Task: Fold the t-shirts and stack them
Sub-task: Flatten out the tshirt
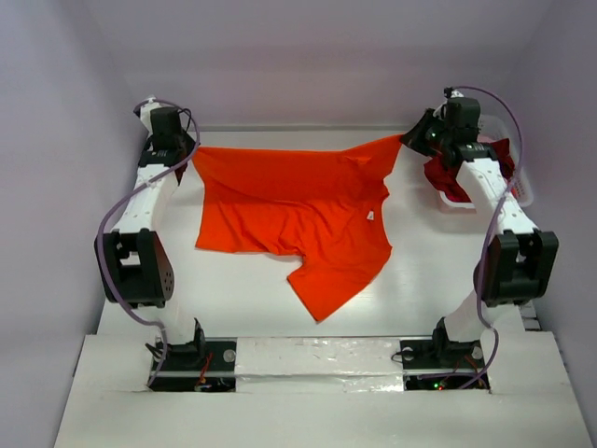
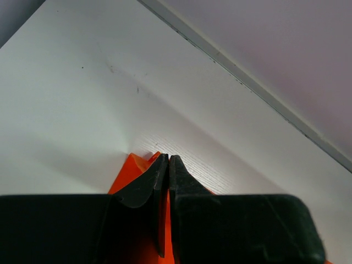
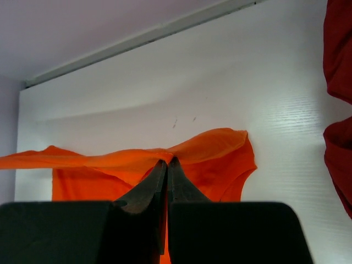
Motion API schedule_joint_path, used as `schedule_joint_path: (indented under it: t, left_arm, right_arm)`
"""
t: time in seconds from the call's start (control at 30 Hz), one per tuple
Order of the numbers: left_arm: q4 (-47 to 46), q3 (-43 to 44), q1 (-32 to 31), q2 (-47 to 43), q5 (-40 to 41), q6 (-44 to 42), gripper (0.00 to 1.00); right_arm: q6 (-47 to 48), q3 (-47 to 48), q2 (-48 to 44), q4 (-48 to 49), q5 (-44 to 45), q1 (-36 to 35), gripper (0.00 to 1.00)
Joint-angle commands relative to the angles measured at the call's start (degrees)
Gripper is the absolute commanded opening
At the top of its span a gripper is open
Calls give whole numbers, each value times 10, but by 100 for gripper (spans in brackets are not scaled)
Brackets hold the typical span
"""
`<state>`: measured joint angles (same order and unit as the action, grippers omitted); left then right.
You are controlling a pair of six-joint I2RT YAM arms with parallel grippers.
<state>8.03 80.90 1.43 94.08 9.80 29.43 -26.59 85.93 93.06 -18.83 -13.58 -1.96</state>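
Since the orange t-shirt (image 1: 298, 219) lies unfolded, spread out and stretched between our grippers, we judge the task barely begun. Our left gripper (image 2: 168, 159) and right gripper (image 3: 166, 162) each pinch an edge of it. Just beside the right one, dark red t-shirts (image 1: 446, 175) wait in the basket (image 1: 528, 191), none stacked.

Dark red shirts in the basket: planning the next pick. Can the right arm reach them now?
Probably not yet: the right gripper is shut on a corner of the orange shirt. Once it lets go, likely yes; the dark red shirts lie in the open basket beside it.
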Motion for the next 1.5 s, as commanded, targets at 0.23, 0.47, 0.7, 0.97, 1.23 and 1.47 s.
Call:
schedule_joint_path:
  t: [0.23,0.47,0.7,0.97,1.23,1.47]
  left_arm:
    - [-21,87,2,108,25,-3,0]
    - [8,175,2,191,22,-3,0]
    - [32,281,2,269,11,-3,0]
    - [52,372,2,348,-21,-3,0]
    - [24,423,7,389,-69,-2,0]
    - [-29,456,17,420,-130,19,0]
  right_arm:
    - [23,137,135,-47,3,-1,0]
    - [15,264,237,-80,-10,-1,0]
    - [11,392,338,-128,-17,-1,0]
    - [8,499,417,-146,-50,-1,0]
    - [1,547,446,-115,-86,-1,0]
    - [-36,580,476,-68,-113,24,0]
